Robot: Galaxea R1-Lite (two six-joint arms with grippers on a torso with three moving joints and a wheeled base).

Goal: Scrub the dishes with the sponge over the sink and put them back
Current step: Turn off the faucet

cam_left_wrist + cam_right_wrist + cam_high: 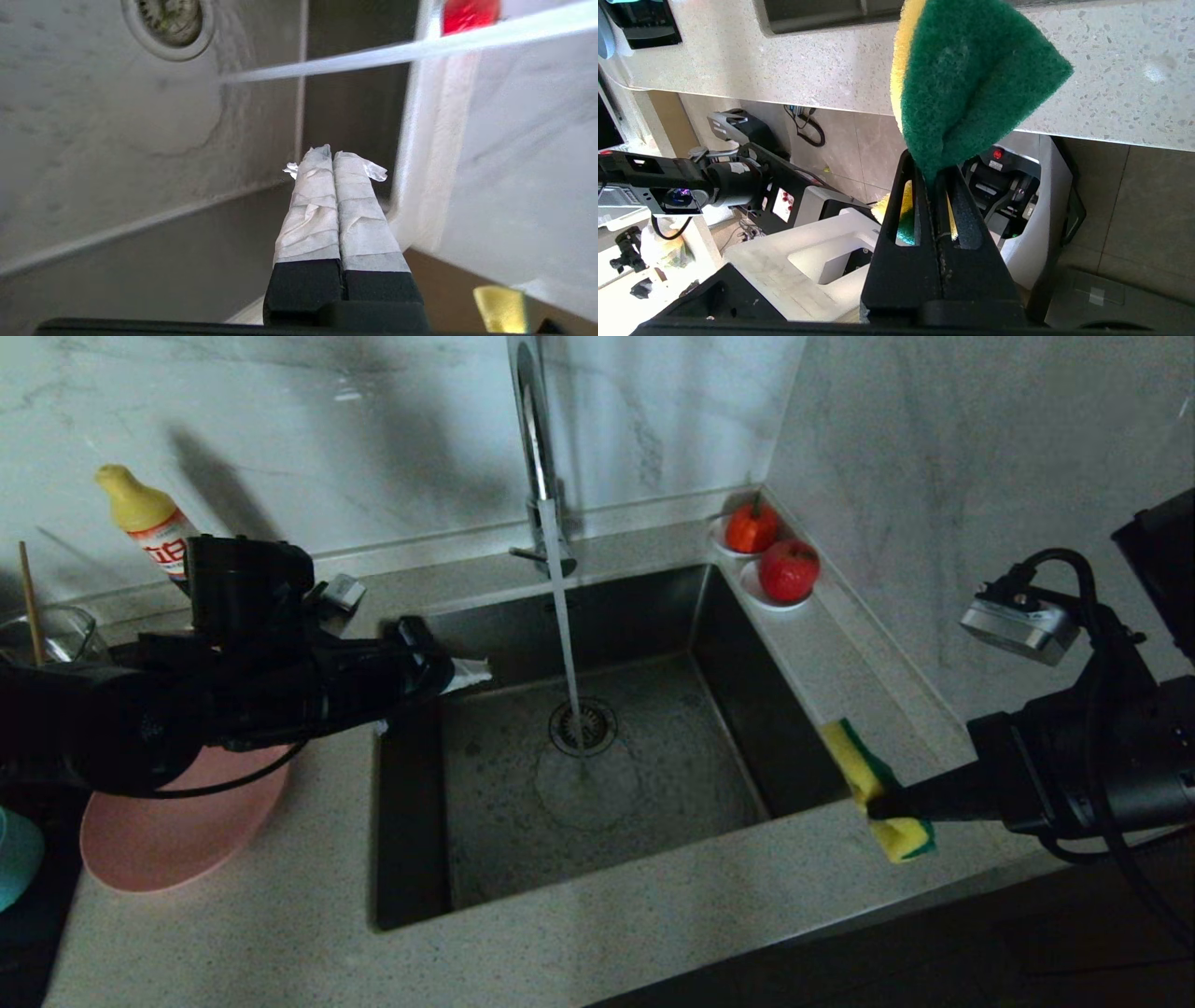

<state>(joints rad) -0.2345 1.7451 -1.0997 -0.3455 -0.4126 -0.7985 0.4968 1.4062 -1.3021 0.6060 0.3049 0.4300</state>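
Sponge [878, 791], yellow w/ green scouring face, is pinched in the right gripper [882, 803], jaws clamped tight on its middle so it folds; it hangs over the counter's [597, 933] front-right part, just off the sink's [485, 803] front-right corner. Pink plate [168, 831] lies on the counter left of the sink, near the front-left, back half covered by the left arm. Teal bowl [14, 854] sits further left, cut off by the frame edge.

Left gripper [462, 674], taped fingers [313, 210] pressed together & holding nothing, reaches over the sink's left rim toward the back-left corner. Water stream [563, 616] runs from the chrome faucet [534, 439] to the drain [583, 726]; basin otherwise open.

Back-right counter corner: two red fruit [789, 569] on white saucers [775, 602], tight to the walls. Back-left: yellow-capped bottle [149, 523], lower part hidden by the left wrist, & a clear glass jug [51, 635] w/ a stick in it, partly hidden.
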